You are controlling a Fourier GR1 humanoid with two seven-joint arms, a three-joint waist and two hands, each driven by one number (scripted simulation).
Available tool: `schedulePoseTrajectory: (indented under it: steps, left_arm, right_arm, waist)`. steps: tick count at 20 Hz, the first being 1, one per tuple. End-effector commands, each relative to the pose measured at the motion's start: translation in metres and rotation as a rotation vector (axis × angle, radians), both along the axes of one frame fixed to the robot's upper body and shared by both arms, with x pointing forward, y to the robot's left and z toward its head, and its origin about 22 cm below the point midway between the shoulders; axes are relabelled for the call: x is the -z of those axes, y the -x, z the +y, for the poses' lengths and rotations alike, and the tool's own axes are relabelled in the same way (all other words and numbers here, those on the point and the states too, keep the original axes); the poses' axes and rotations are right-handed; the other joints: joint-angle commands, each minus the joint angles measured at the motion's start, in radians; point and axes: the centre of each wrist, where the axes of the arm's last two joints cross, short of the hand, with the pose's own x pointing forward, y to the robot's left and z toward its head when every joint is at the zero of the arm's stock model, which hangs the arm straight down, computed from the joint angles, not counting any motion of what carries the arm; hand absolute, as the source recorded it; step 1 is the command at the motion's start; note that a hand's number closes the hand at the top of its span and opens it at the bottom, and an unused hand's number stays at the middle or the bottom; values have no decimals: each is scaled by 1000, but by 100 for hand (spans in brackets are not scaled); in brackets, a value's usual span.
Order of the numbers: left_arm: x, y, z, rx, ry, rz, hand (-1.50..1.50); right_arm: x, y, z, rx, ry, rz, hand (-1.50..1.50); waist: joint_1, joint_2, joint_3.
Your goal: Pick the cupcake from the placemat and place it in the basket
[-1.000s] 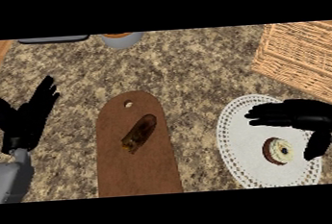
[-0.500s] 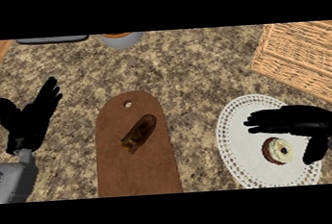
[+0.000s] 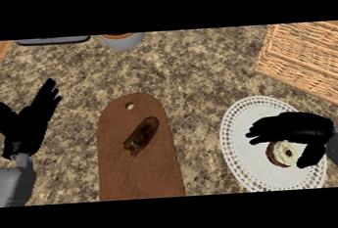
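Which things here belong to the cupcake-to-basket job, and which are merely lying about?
Job:
- cupcake
- white placemat under it
- wicker basket
- right hand, curling over the cupcake

Lying about:
- wooden cutting board
- dark pastry-like item on it
- bowl at the far edge
- left hand, resting open

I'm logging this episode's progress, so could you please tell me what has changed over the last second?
The right robot hand has come down and toward the robot over the placemat, and its fingers now curl over the cupcake; the cupcake has not been lifted. The left robot hand has hardly shifted, resting open at the left edge. The board, the brown item on it and the basket stayed put.
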Motion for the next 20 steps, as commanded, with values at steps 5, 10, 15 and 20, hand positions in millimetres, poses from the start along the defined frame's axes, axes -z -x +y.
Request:
schedulePoseTrajectory:
  steps: [5, 10, 15, 20]
  left_arm:
    - [5, -7, -14, 0, 9, 5, 0]
    - [-8, 3, 25, 2, 3, 8, 0]
    - [1, -1, 9, -36, -8, 8, 0]
    - [6, 6, 18, -59, -21, 28, 0]
  right_arm:
    - [29, 14, 3, -167, -7, -45, 150]
    - [38, 29, 17, -190, -6, -49, 150]
    - [47, 17, 62, 359, -17, 0, 150]
    - [65, 21, 73, 836, -12, 58, 150]
  waist:
    - [-4, 2, 0]
    - [-3, -1, 0]
    - [-34, -10, -4]
    - [-68, -20, -8]
